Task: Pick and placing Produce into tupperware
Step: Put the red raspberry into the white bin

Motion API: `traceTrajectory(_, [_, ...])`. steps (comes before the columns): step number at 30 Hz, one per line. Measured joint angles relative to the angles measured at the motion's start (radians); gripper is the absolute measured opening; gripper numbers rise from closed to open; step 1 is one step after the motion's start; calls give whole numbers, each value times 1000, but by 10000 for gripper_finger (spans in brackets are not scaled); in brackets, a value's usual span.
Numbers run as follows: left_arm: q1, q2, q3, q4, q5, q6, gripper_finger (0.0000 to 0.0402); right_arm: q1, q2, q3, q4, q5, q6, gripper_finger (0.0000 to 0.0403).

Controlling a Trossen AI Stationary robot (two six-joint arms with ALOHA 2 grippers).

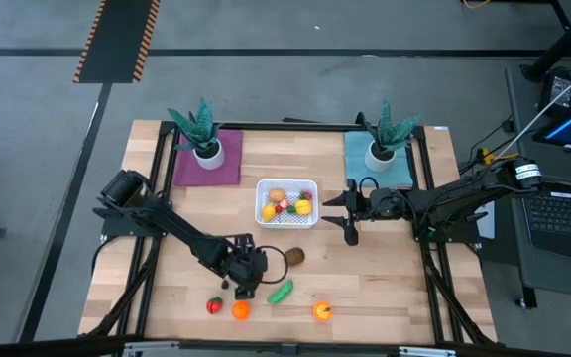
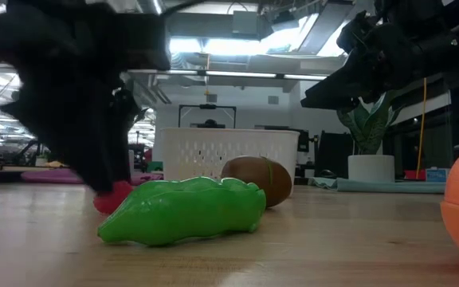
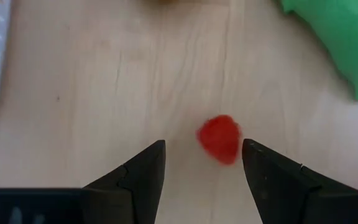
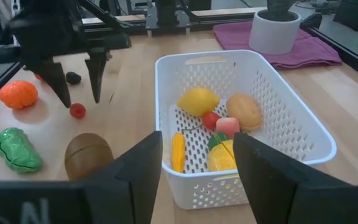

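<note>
Lining up my left gripper (image 3: pixel 202 165) on a small red piece (image 3: pixel 220 139) of produce.

The red piece lies on the table (image 1: pixel 385 288), off-centre toward one finger; I judge a careless close could nudge it away, since it looks round enough to roll toward the green piece (image 1: pixel 281 293). The fingers stand wide apart, holding nothing and touching nothing. The white tupperware (image 1: pixel 263 208) sits mid-table, already holding several pieces. My right gripper (image 4: pixel 196 162) waits just beside it, fingers spread and empty.
</note>
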Motion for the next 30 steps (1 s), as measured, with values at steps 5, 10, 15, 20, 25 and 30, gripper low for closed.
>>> traceTrajectory(5, [0, 33, 0, 50, 19, -11, 204, 0, 0, 0, -10, 0, -2, 200])
traceTrajectory(10, [0, 40, 0, 64, 21, -23, 204, 0, 0, 0, -14, -1, -2, 200])
traceTrajectory(15, [2, 40, 0, 54, 18, -24, 204, 0, 0, 0, -17, -1, -2, 200])
traceTrajectory(20, [3, 40, 0, 43, 18, -24, 204, 0, 0, 0, -17, -1, -2, 200])
traceTrajectory(25, [5, 40, 0, 36, 19, -24, 204, 0, 0, 0, -18, -2, -2, 200])
traceTrajectory(30, [6, 40, 0, 35, 19, -23, 194, 0, 0, 0, -18, -2, -2, 200])
